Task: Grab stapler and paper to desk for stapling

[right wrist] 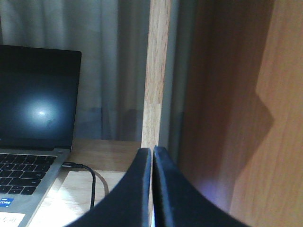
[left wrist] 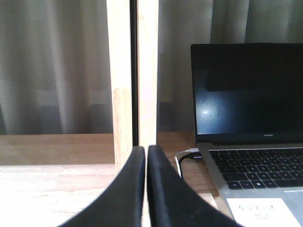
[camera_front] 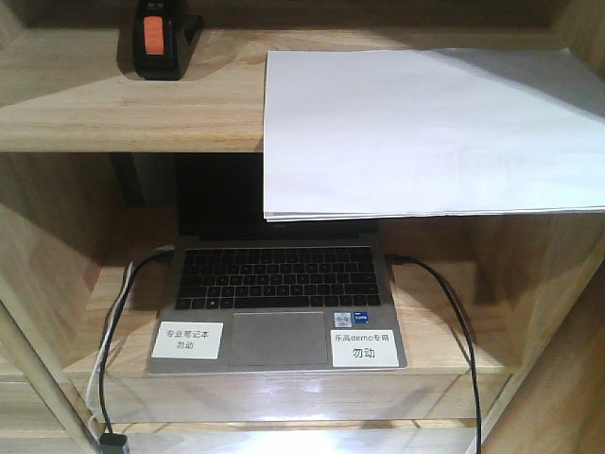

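Fetching looks not yet begun: stapler (camera_front: 159,38) upper left, paper (camera_front: 425,132) upper right. The left gripper (left wrist: 146,150) and right gripper (right wrist: 152,151) are closed, empty; next they likely must rise and open

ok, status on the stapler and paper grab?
Left gripper shut, empty; right gripper shut, empty. Stapler and paper on upper shelf, not yet picked. Paper overhangs shelf edge above laptop; nothing on top of either.
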You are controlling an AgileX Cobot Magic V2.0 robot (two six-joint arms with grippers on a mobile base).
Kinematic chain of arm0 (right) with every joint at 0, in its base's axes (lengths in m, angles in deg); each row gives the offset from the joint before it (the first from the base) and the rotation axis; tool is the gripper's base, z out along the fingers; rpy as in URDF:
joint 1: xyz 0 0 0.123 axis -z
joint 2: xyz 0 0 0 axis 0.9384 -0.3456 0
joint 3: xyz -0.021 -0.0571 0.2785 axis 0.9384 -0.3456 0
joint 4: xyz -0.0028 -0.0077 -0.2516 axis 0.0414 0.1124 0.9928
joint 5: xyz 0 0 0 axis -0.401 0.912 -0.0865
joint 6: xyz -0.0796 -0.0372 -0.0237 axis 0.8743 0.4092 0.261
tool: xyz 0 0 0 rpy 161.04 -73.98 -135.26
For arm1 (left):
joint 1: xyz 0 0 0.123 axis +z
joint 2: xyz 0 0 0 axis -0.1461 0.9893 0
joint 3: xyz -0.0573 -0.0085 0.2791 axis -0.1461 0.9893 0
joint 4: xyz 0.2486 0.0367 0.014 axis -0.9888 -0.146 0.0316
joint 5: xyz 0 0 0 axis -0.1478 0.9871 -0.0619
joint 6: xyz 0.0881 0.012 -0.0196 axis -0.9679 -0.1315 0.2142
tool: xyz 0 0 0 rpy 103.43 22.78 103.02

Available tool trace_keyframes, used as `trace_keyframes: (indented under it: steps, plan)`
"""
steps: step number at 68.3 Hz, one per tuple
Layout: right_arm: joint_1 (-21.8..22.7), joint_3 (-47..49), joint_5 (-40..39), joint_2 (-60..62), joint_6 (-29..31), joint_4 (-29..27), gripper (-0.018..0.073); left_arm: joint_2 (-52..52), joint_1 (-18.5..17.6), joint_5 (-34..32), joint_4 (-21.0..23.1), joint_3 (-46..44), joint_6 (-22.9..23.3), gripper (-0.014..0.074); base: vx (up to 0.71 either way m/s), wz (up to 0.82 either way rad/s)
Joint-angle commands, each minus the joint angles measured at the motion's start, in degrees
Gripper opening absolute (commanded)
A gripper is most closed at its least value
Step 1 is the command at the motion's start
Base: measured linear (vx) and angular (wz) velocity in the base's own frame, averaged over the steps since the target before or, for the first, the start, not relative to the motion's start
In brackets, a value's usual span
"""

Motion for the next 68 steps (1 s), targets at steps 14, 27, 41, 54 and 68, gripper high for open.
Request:
trace_keyframes:
  steps: [14, 27, 41, 54, 68]
  plan:
    - [0.01, -0.27, -4.07, 0.59, 0.32, 0.43, -0.0010, -0.87, -0.21, -4.58, 0.03, 0.66, 0.57, -0.0006, 0.00, 0.00]
    - [0.01, -0.27, -4.07, 0.59, 0.32, 0.43, -0.0010, -0.86, -0.21, -4.58, 0.03, 0.66, 0.57, -0.0006, 0.00, 0.00]
    - [0.01, -0.27, -4.07, 0.59, 0.32, 0.43, -0.0010, -0.86, -0.21, -10.71, 0.03, 0.60, 0.57, -0.0006, 0.00, 0.00]
    - [0.01, -0.27, -4.07, 0.59, 0.32, 0.43, -0.0010, -0.86, -0.21, -26.65, -0.02, -0.17, 0.53, -0.0006, 0.00, 0.00]
    - [0.01, -0.27, -4.07, 0.59, 0.32, 0.43, -0.0010, -0.68, -0.21, -31.39, -0.02, -8.24, 0.53, -0.0006, 0.00, 0.00]
